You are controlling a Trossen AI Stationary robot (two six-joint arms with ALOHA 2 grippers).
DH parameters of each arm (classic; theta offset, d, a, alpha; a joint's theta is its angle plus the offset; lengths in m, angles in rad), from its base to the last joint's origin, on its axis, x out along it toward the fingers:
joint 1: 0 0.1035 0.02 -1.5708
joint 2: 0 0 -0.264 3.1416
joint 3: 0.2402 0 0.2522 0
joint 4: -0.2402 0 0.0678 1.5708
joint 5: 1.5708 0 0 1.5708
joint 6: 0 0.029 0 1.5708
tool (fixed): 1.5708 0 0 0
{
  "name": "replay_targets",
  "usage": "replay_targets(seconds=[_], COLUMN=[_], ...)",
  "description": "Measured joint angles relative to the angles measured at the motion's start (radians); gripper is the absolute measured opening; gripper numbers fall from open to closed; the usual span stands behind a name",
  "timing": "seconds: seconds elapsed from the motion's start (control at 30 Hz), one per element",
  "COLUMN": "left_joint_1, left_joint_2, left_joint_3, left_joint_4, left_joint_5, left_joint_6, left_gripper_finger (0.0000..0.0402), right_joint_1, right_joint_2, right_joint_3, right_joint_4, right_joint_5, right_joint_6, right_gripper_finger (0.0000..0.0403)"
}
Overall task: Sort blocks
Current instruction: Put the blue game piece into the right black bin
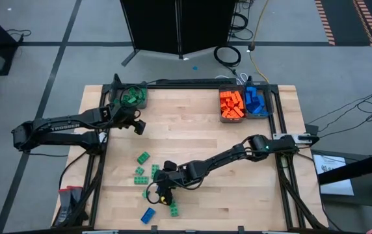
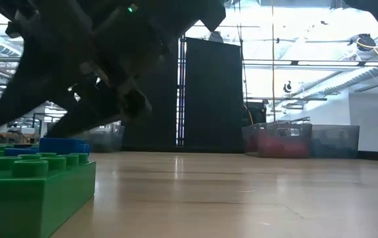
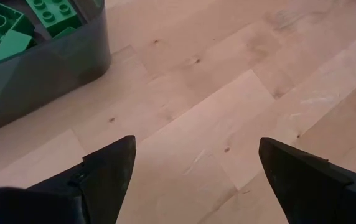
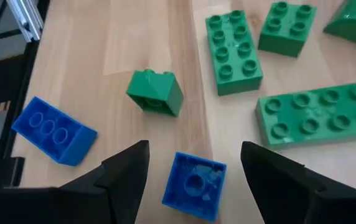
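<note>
two arms on desk (image 1: 192, 130) | right gripper (image 4: 193, 168) lower centre, jaws wide astride small blue block (image 4: 195, 186) | left gripper (image 3: 193, 168) upper left beside green bin (image 1: 129, 96), jaws wide, empty

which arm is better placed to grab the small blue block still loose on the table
Right. The right gripper hangs open directly over the small blue block, among the loose blocks. The left gripper is open but empty, far off beside the green bin.

One word reads — "TROSSEN", in white, along the left arm (image 1: 69, 123).
</note>
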Motion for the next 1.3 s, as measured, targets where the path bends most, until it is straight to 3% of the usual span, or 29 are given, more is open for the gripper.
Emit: replay_targets(seconds=[0.53, 0.77, 0.87, 1.0, 1.3], left_joint_1=[0.000, 0.000, 0.000, 0.000, 0.000], left_joint_2=[0.000, 0.000, 0.000, 0.000, 0.000], left_joint_3=[0.000, 0.000, 0.000, 0.000, 0.000], left_joint_4=[-0.014, -0.014, -0.014, -0.014, -0.015], left_joint_5=[0.007, 0.007, 0.007, 0.007, 0.007], left_joint_6=[0.009, 0.006, 0.007, 0.006, 0.007], left_gripper_finger=[0.0343, 0.0343, 0.0343, 0.0343, 0.0343], right_joint_1=[0.001, -0.002, -0.009, -0.034, -0.095], right_joint_2=[0.028, 0.028, 0.028, 0.026, -0.012], right_joint_3=[0.000, 0.000, 0.000, 0.000, 0.000], right_joint_4=[-0.056, -0.070, -0.095, -0.122, -0.268], right_joint_5=[0.006, 0.030, 0.086, 0.083, 0.112], right_joint_6=[-0.011, -0.037, -0.032, 0.004, 0.068], right_gripper_finger=[0.0247, 0.0207, 0.0174, 0.0121, 0.0119])
